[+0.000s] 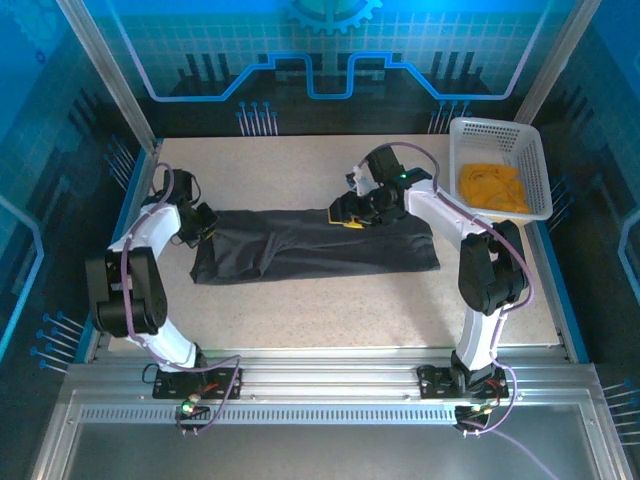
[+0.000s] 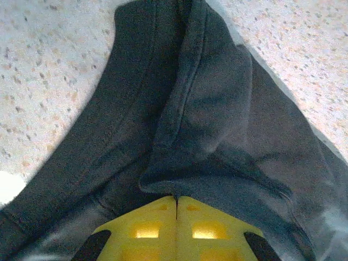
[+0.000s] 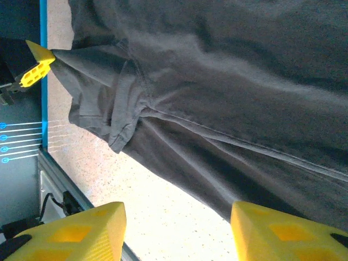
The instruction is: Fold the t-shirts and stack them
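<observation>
The dark charcoal-grey t-shirt point(image 1: 315, 252) lies stretched across the middle of the table as a long band. My left gripper point(image 1: 209, 228) is at the shirt's far left corner. In the left wrist view its yellow fingers point(image 2: 157, 228) are pressed together, with a fold of the grey cloth point(image 2: 206, 109) pinched at their tips. My right gripper point(image 1: 350, 216) hovers over the shirt's far edge near its middle, open. Its fingers point(image 3: 70, 234) stand wide apart above the shirt's hem point(image 3: 179, 157) with nothing between them. The orange-yellow t-shirt point(image 1: 493, 186) lies crumpled in the basket.
The white lattice basket point(image 1: 468, 132) stands at the back right corner of the table. Bare speckled tabletop point(image 1: 330, 310) lies in front of the shirt. A metal rail point(image 1: 320, 362) runs along the near edge, and blue panels wall the sides.
</observation>
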